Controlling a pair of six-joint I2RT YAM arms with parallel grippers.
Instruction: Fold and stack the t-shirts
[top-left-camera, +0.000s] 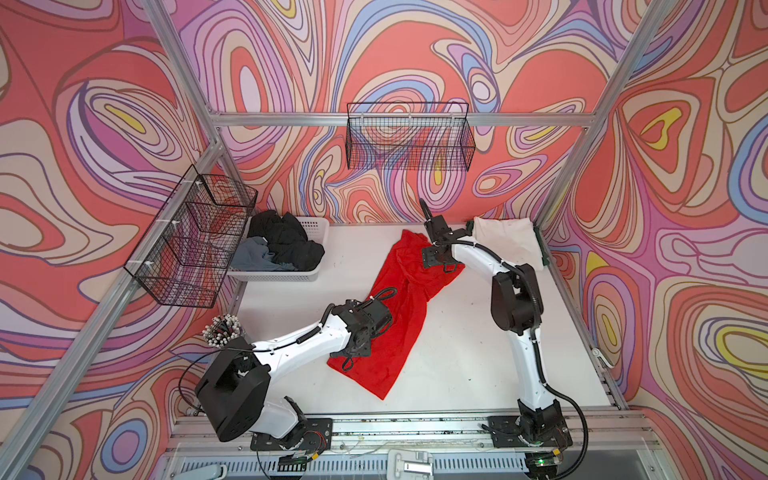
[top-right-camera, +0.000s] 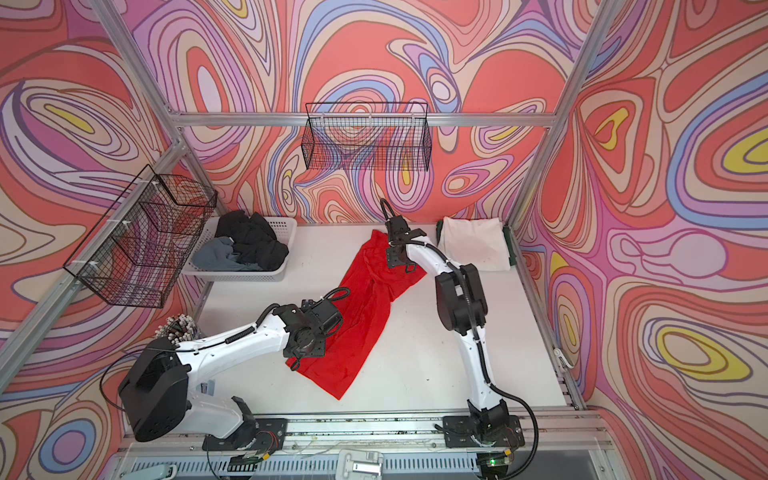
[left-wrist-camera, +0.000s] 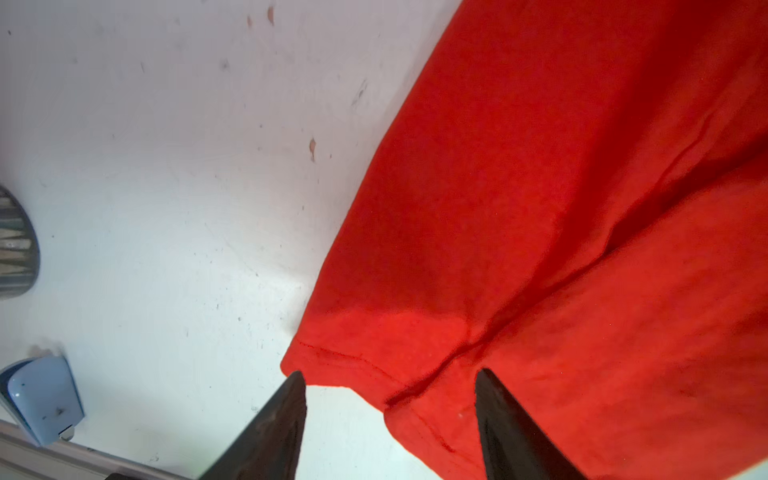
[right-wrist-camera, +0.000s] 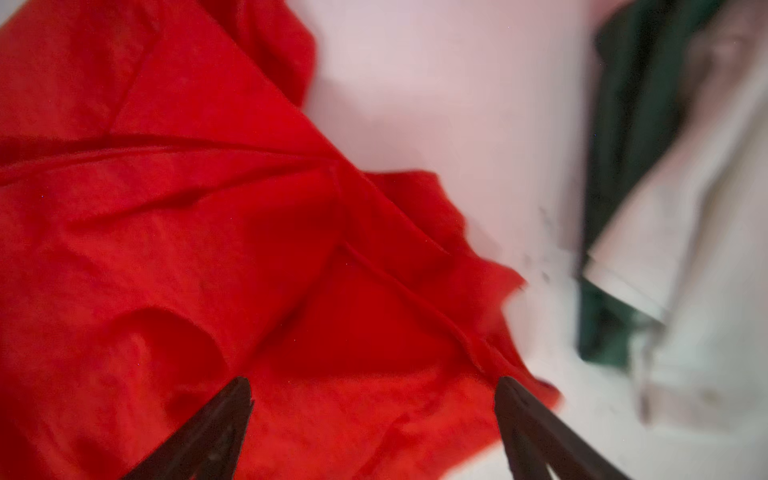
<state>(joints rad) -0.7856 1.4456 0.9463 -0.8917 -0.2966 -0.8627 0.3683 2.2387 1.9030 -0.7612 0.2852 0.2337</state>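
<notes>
since the red t-shirt (top-left-camera: 409, 316) lies slantwise across the middle of the table (top-left-camera: 478, 353), the left gripper (left-wrist-camera: 390, 372), jaws parted and empty over its near hem corner, should pinch both layers; the right gripper (right-wrist-camera: 372, 380), spread wide and empty above the rumpled far end, should smooth that bunching, clear of the white t-shirt (top-left-camera: 505, 243) in the far right corner.

The red shirt (top-left-camera: 399, 320) lies on the bench (top-left-camera: 457, 340) as a long, narrow strip. It runs diagonally from the front middle toward the back. Its near hem lies flat, while its far end is crumpled, with a flap spread toward the right. The white shirt (top-left-camera: 505, 245) sits folded in the back right corner on top of the green shirt (top-left-camera: 543, 253), whose edges show at its sides. The black shirt (top-left-camera: 291, 243) and grey shirt (top-left-camera: 253, 255) lie bunched together in the basket (top-left-camera: 291, 275) at back left.
</notes>
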